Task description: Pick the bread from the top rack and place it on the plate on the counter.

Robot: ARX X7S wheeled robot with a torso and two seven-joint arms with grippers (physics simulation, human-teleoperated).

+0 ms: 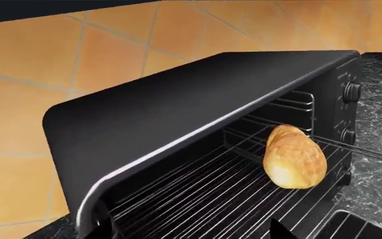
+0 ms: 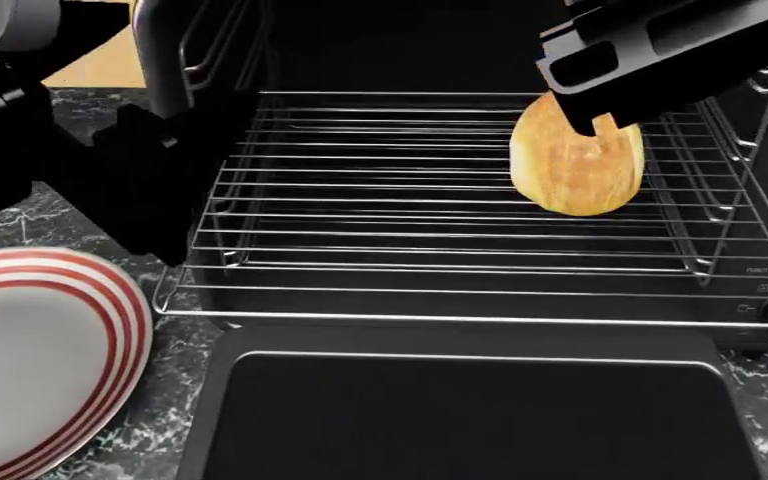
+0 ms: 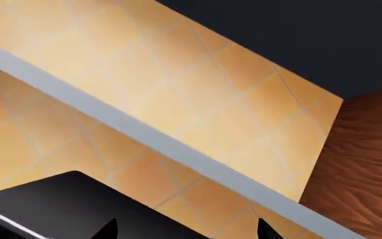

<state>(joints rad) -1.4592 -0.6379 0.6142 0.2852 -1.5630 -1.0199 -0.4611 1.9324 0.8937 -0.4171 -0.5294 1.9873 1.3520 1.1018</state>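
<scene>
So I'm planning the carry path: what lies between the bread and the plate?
In the head view, only bare chrome bars of the top rack lie between the bread and the plate, then the rack's left rim and some counter.

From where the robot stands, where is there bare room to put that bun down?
The white middle of the plate, lower left on the counter, is bare. The rack is open left of the bread. The oven door is bare too. Around the bread it is crowded: the right gripper hangs there.
</scene>
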